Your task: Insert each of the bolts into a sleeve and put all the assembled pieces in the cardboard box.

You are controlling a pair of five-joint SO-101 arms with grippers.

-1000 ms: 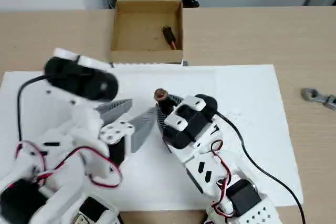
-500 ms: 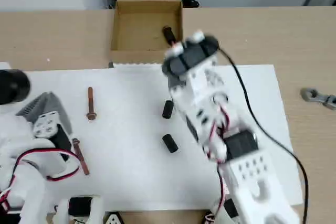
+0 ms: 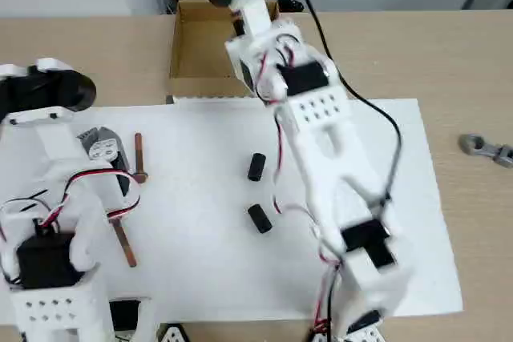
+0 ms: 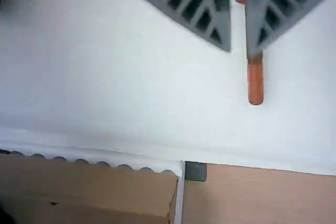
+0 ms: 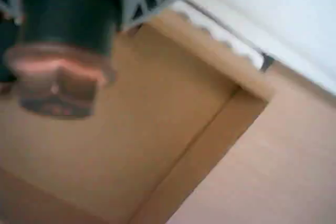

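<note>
The high view is looking steeply down from a fixed point above the arms' bases. It is taking in the table point(image 3: 465, 62), the white sheet point(image 3: 200, 142) and the cardboard box point(image 3: 196, 58) at the far edge. The left wrist view is pointing down at the sheet from close range, past the left gripper point(image 4: 238, 43) and a bolt point(image 4: 255, 85), toward the box wall. The right wrist view is sitting very near the box, facing into its interior past the sleeved bolt point(image 5: 60, 51) in the foreground. All three views are sharing the sheet's scalloped edge and the box's near wall.
</note>
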